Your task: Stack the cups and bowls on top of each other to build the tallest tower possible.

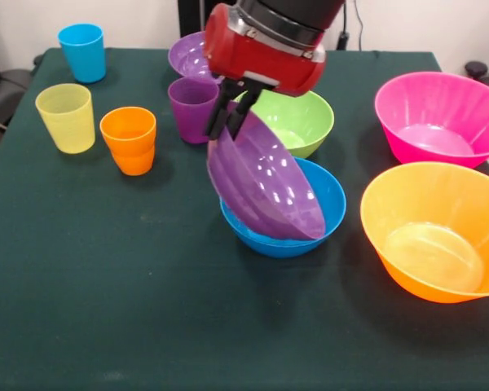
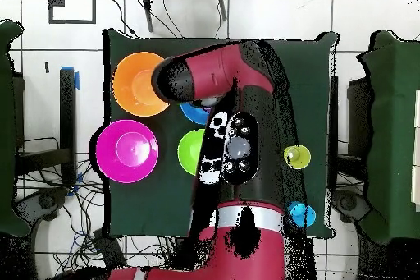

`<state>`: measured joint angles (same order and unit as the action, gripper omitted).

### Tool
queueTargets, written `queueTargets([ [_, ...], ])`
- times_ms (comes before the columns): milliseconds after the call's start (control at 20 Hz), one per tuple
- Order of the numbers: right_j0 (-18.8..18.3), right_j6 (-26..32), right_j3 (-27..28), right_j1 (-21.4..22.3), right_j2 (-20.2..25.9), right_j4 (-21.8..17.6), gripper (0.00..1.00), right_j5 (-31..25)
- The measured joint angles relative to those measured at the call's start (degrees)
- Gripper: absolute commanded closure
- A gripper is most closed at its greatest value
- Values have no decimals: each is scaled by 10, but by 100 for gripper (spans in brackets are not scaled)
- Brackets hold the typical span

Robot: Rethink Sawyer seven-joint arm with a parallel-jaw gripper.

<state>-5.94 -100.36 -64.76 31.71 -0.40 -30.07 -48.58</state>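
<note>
1. In the front view, your gripper (image 1: 228, 122) is clamped on the upper rim of the purple bowl (image 1: 265, 183), fingers pinching the rim edge.
2. That bowl hangs steeply tilted, its lower edge in the air above the blue bowl (image 1: 322, 213). The rim you hold sits high on the picture's left, so the bowl has to come down on the left to nest flat.
3. Around it: the green bowl (image 1: 297, 120) just behind, a second purple bowl (image 1: 187, 55) at the far edge, the pink bowl (image 1: 440, 118) and the orange bowl (image 1: 436, 232) well apart to the right.
4. The cups stand apart to the left: blue cup (image 1: 83, 52), yellow cup (image 1: 66, 117), orange cup (image 1: 129, 140), purple cup (image 1: 192, 108).
5. The overhead view hides the grasp: the arm (image 2: 221, 80) covers both bowls, leaving what looks like a sliver of blue.
6. It does show the table's layout, with the pink bowl and orange bowl on one side, cups on the other.
</note>
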Motion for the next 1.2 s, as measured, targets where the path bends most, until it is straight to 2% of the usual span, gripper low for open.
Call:
queueTargets([
  [600,33,0,16,-26,-28,32,100,0],
  [950,35,0,18,-38,-41,48,100,0],
  [1200,28,-10,17,-41,-44,80,100,10],
])
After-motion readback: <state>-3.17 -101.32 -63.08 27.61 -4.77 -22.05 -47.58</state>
